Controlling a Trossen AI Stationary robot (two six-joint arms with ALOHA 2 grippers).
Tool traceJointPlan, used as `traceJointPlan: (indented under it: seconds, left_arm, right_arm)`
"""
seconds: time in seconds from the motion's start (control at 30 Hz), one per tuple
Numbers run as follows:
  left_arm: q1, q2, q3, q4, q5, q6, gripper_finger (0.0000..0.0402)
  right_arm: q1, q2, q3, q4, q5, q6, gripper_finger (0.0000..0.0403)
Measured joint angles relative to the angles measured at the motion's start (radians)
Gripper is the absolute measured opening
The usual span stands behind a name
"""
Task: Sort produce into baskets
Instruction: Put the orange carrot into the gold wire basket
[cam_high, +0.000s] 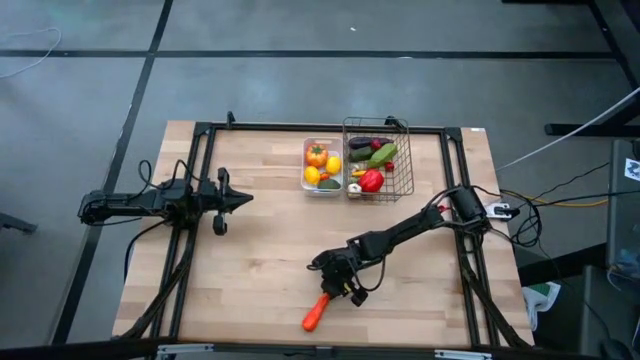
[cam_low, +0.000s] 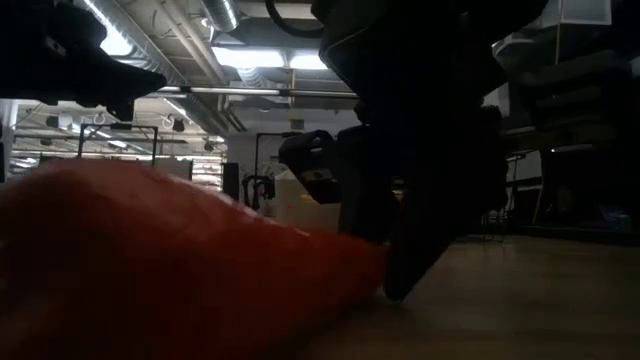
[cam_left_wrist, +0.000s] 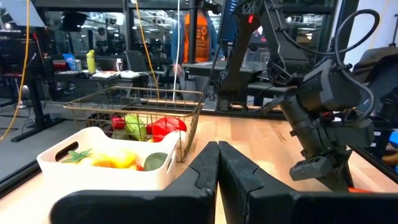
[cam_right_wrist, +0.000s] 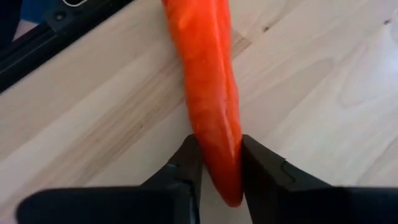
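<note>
An orange carrot (cam_high: 316, 314) lies flat on the wooden table near its front edge. My right gripper (cam_high: 335, 290) slants down onto the carrot's far end and is shut on it; in the right wrist view the carrot (cam_right_wrist: 208, 81) runs away from my right gripper (cam_right_wrist: 221, 180). The white tray (cam_high: 322, 165) with yellow and orange produce and the wire basket (cam_high: 378, 172) with red, green and purple produce stand side by side at the far edge. My left gripper (cam_high: 245, 198) waits shut and level at the table's left, touching nothing. My right gripper pinches the carrot's end (cam_right_wrist: 221, 163) between its two fingers (cam_right_wrist: 186, 165), one on each long side. The fingers slant down from the far right and lie along the carrot's line, not across it. The carrot rests full length on the table.
A black frame rail (cam_high: 300, 348) runs along the table's front edge just beyond the carrot. Bare wood lies between the carrot and the two containers. In the left wrist view the tray (cam_left_wrist: 106, 168) and the basket (cam_left_wrist: 143, 106) stand ahead, with the right arm (cam_left_wrist: 323, 124) beside them.
</note>
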Motion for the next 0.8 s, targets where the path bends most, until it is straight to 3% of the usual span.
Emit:
traceJointPlan:
  seconds: [0.27, 0.5, 0.8]
  left_arm:
    - [0.000, 0.000, 0.000, 0.000, 0.000, 0.006, 0.0005]
    - [0.000, 0.000, 0.000, -0.006, 0.000, 0.012, 0.0005]
    - [0.000, 0.000, 0.001, -0.006, 0.000, 0.013, 0.0005]
  right_arm:
    - [-0.015, -0.017, 0.000, -0.011, 0.009, 0.002, 0.0072]
    - [-0.045, -0.128, 0.000, -0.035, 0.048, 0.003, 0.0073]
    - [-0.146, -0.392, 0.000, -0.290, 0.262, 0.002, 0.0073]
